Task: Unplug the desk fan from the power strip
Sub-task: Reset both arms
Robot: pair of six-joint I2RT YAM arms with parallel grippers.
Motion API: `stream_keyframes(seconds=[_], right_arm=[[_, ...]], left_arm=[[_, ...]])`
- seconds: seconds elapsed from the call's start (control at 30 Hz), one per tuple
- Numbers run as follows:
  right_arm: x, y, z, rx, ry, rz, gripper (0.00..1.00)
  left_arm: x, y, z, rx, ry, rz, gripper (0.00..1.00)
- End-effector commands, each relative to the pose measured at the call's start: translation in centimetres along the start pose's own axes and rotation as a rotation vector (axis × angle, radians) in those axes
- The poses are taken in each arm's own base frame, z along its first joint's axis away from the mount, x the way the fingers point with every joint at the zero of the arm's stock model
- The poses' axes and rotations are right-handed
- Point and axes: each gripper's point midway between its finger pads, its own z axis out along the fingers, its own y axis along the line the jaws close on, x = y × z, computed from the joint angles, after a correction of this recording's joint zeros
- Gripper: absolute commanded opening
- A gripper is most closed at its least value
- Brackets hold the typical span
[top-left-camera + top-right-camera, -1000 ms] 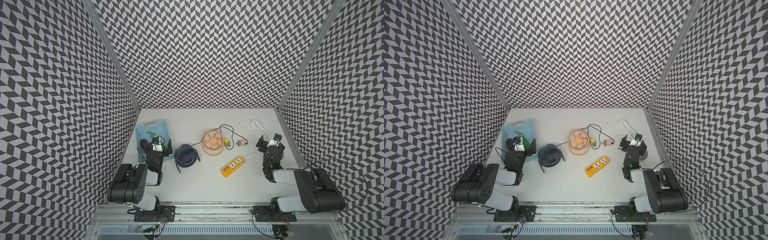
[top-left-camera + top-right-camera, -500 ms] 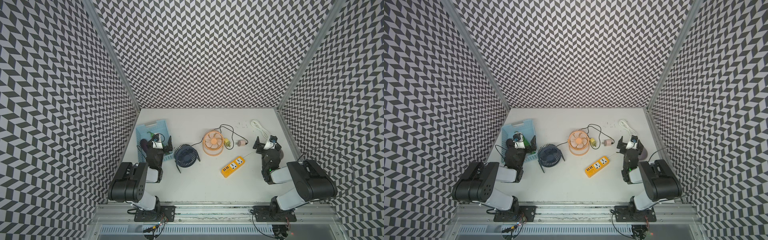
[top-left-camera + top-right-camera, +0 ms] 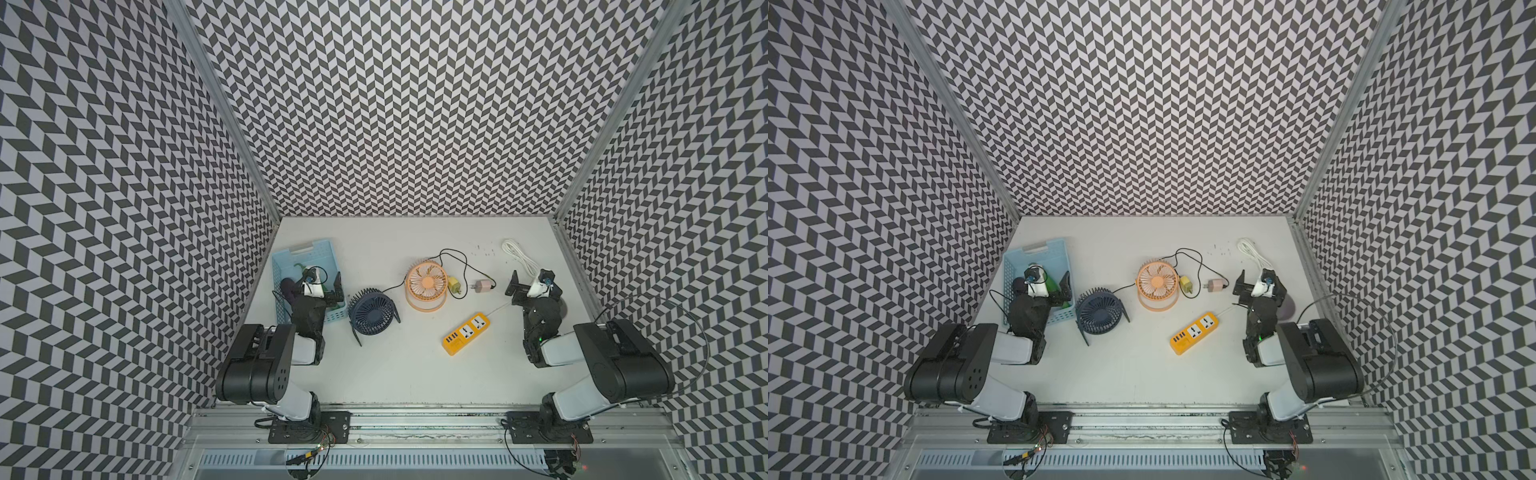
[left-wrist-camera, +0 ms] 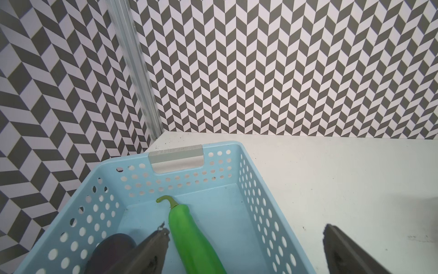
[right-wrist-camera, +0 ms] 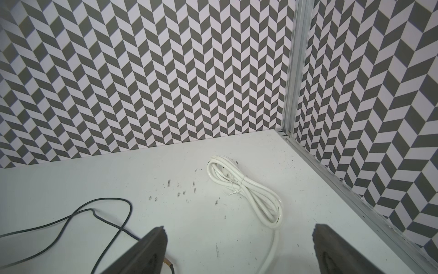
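Observation:
The orange-yellow power strip (image 3: 467,333) (image 3: 1195,333) lies flat mid-table, and both white sockets show no plug in them. Behind it stands an orange desk fan (image 3: 427,284) (image 3: 1158,284), with a navy desk fan (image 3: 371,311) (image 3: 1099,311) to its left. A yellow plug (image 3: 454,286) and a pale pink plug (image 3: 481,286) lie loose on thin black cables beside the orange fan. My left gripper (image 3: 320,291) (image 4: 246,229) hangs open over the blue basket. My right gripper (image 3: 534,297) (image 5: 239,227) stands open and empty right of the strip.
The blue basket (image 3: 286,257) (image 4: 260,201) at the left holds a green pepper (image 4: 189,237) and a dark object (image 4: 111,246). A coiled white cord (image 3: 519,257) (image 5: 244,187) lies at the back right. A black cable (image 5: 71,218) runs near the right gripper. Patterned walls enclose the table.
The right arm has shifted its elbow and turned its wrist slightly, and its jaws have spread a touch wider. The left gripper has barely moved over the basket.

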Motion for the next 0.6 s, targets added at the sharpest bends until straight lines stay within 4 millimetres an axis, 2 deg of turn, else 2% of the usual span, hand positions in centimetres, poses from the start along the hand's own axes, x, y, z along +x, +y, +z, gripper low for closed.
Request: stream_keyframes(seconds=[0.0, 0.37, 0.57], right_arm=[[-1.77, 0.13, 0.2, -0.005, -0.057, 0.024, 0.99], [-1.8, 0.11, 0.21, -0.006, -0.058, 0.025, 1.0], [-1.8, 0.12, 0.21, -0.006, -0.058, 0.026, 1.0]], left_arm=[[-0.62, -0.07, 0.26, -0.005, -0.021, 0.001, 1.0], [-0.27, -0.17, 0.81, 0.015, 0.001, -0.002, 1.0], [-0.52, -0.13, 0.43, 0.014, -0.013, -0.002, 1.0]])
